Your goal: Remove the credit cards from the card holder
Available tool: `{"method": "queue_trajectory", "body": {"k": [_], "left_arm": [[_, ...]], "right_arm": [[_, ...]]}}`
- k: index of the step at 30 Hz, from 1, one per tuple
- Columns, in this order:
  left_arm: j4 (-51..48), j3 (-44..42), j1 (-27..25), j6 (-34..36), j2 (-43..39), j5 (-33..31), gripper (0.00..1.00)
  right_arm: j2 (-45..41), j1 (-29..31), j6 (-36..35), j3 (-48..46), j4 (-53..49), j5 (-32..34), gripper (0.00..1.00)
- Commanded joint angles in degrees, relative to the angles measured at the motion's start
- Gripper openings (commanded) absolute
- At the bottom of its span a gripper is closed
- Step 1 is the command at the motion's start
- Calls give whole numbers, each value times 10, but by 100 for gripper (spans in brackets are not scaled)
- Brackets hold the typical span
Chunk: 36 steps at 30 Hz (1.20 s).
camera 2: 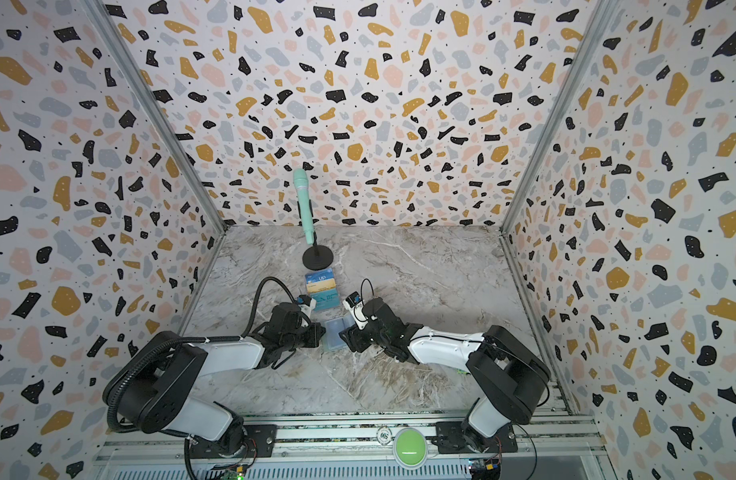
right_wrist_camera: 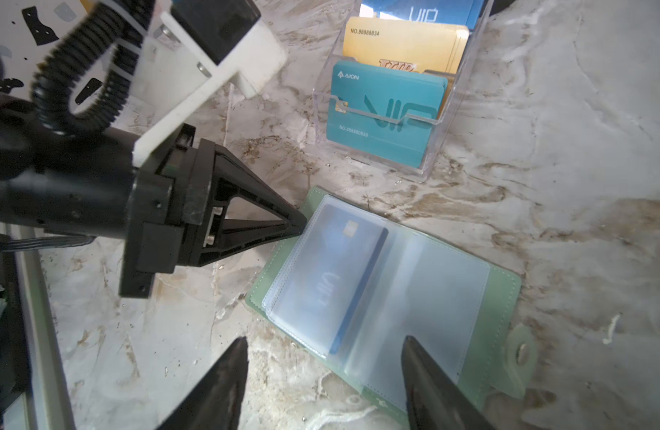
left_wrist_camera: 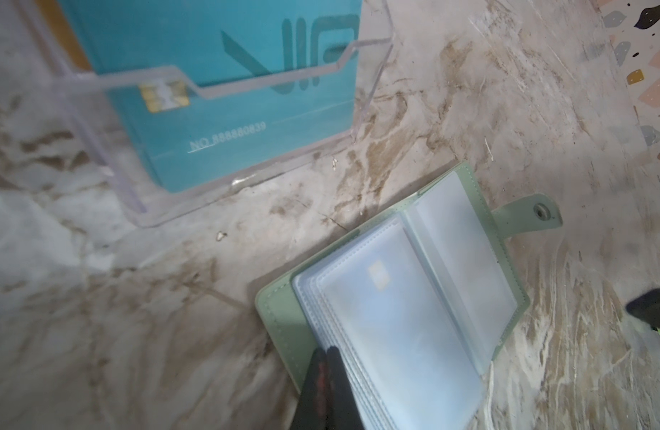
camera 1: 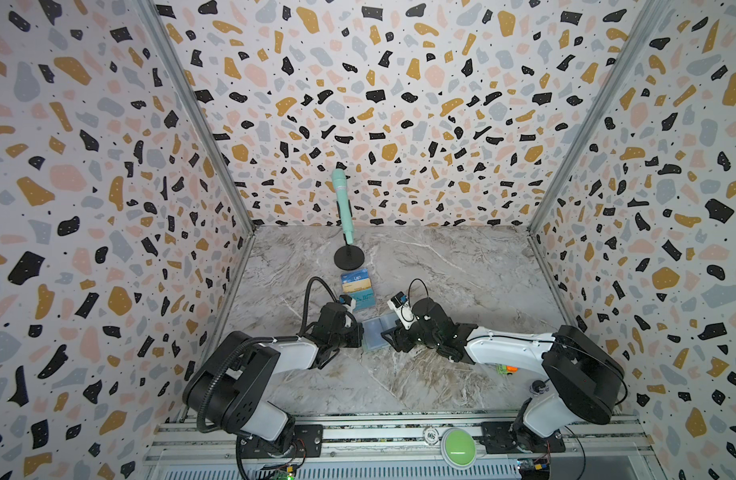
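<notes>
Open card holder (right_wrist_camera: 443, 298), tab (right_wrist_camera: 521, 353) rightward

- The card holder (left_wrist_camera: 280, 316) lies open on the marble table (left_wrist_camera: 134, 298).
- A credit card (left_wrist_camera: 388, 327) shows faintly through its top sleeve.
- The left gripper (left_wrist_camera: 326, 353), closed, meets the sleeves' edge.
- A teal card (left_wrist_camera: 227, 111) stands in a clear stand (left_wrist_camera: 108, 156).

There are two grippers, the left gripper (right_wrist_camera: 296, 227) and the right gripper (right_wrist_camera: 325, 339). One card holder (right_wrist_camera: 501, 294) shows one dark blue card (right_wrist_camera: 332, 268). One clear stand (right_wrist_camera: 434, 156) shows three tiers: one blue card (right_wrist_camera: 417, 11), one gold card (right_wrist_camera: 403, 44) and one teal card (right_wrist_camera: 380, 123). One microphone (camera 1: 342, 199), one green button (camera 1: 457, 444) and one round token (camera 1: 431, 435) are also in view.
</notes>
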Motion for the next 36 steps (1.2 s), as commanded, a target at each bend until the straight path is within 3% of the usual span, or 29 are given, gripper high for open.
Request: {"method": "queue_trajectory", "body": {"k": [1,36], "left_arm": [[24,-4,-8,-4,4,-4,0],[45,-27,-16,-19,13,8,0]], "right_arm": [[12,7,-10,33,-21,20,65],[123,35,-10,111,-39,44,53]]}}
